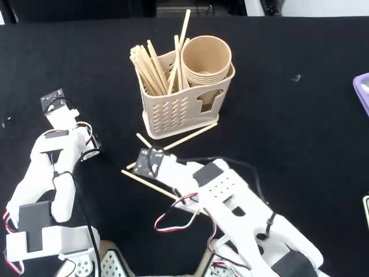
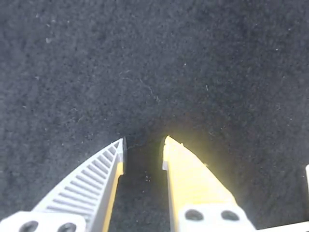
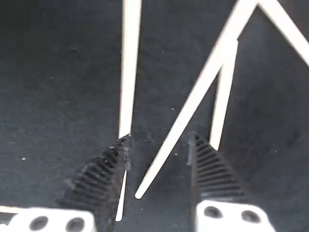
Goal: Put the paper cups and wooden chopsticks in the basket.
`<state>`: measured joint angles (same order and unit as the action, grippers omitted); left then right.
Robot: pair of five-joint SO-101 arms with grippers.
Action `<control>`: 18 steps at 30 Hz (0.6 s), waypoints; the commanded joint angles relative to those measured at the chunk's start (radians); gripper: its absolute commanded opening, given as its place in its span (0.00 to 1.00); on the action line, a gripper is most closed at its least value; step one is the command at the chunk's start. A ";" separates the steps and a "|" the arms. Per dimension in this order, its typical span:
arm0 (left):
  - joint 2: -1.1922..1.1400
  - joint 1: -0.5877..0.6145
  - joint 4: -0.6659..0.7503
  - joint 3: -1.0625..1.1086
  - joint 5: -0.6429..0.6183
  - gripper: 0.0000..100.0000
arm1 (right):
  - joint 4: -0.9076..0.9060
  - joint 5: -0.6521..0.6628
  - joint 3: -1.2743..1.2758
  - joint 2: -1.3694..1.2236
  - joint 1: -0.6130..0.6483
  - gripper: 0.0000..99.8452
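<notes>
Nearest, the right claw (image 3: 160, 145) is held open low over the table (image 1: 300, 144), its jaws set astride one loose chopstick (image 3: 183, 118), presumably so that it can be pinched; nothing is gripped yet. The left claw (image 2: 144, 145) is kept partly open over bare table at the left, holding nothing. Farther off, the basket (image 1: 184, 109) is seen standing upright, stocked with pale wooden chopsticks (image 1: 151, 69) and a nested stack of brown paper cups (image 1: 207, 72).

chopstick (image 1: 144, 182) part hid under R arm (image 1: 222, 187) | purple obj (image 1: 362, 92) cut by edge
</notes>
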<state>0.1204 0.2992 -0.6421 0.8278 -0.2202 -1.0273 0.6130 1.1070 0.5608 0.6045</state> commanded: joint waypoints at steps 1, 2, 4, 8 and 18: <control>0.012 0.027 0.012 0.007 -0.006 0.14 | 0.000 -0.011 -0.019 -0.007 0.026 0.22; 0.012 0.027 0.012 0.005 -0.006 0.14 | 0.000 -0.008 -0.013 -0.008 0.026 0.22; 0.012 0.027 0.012 0.005 -0.006 0.14 | 0.017 -0.009 0.002 -0.010 0.026 0.22; 0.012 0.027 0.012 0.005 -0.006 0.14 | 0.118 -0.011 0.088 -0.012 0.026 0.23; 0.012 0.027 0.012 0.005 -0.006 0.14 | 0.160 -0.011 0.119 -0.012 0.023 0.22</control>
<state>0.1204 0.2992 -0.6421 0.8278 -0.2202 -0.8815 0.6084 1.2298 0.5516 0.6199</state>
